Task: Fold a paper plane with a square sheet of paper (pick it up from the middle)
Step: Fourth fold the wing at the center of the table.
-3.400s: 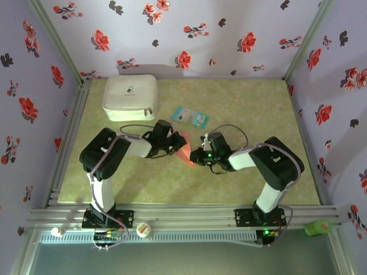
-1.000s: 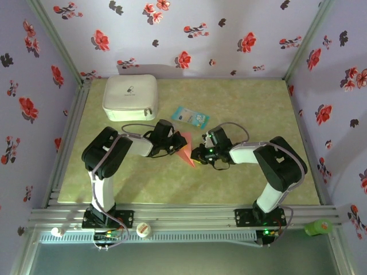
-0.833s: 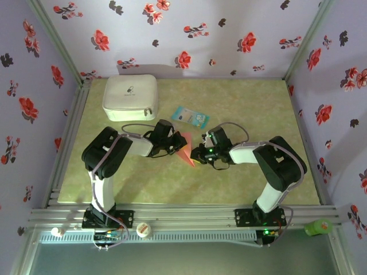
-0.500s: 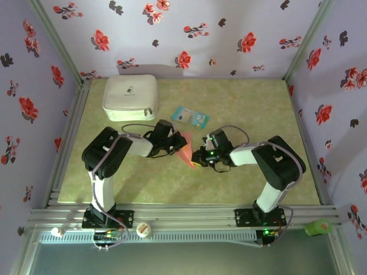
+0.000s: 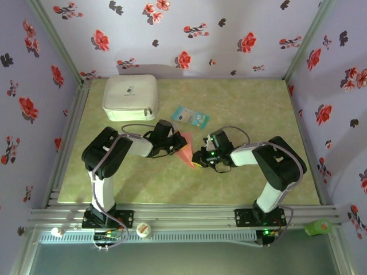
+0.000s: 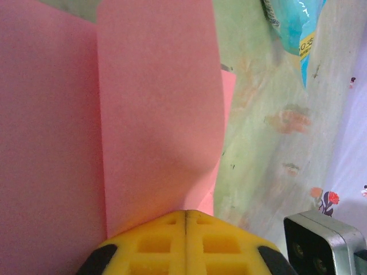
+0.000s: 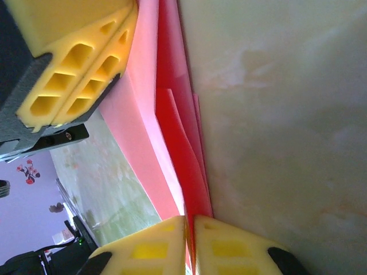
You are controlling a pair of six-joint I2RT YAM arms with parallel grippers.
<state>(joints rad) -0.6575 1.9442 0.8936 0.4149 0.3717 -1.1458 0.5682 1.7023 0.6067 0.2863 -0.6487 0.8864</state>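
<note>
The salmon-pink sheet of paper point(image 5: 185, 150), already creased into layers, is between both arms at the middle of the table point(image 5: 252, 109). The left gripper point(image 5: 174, 146) is seen closed on its left edge, pads pressed together; the right gripper point(image 5: 196, 158) is slightly open around the pointed near end. The paper's long axis runs from the far side toward the near edge, between the two grippers, so neither is judged nearer. A light-blue packet point(image 5: 190, 116) lies just beyond.
</note>
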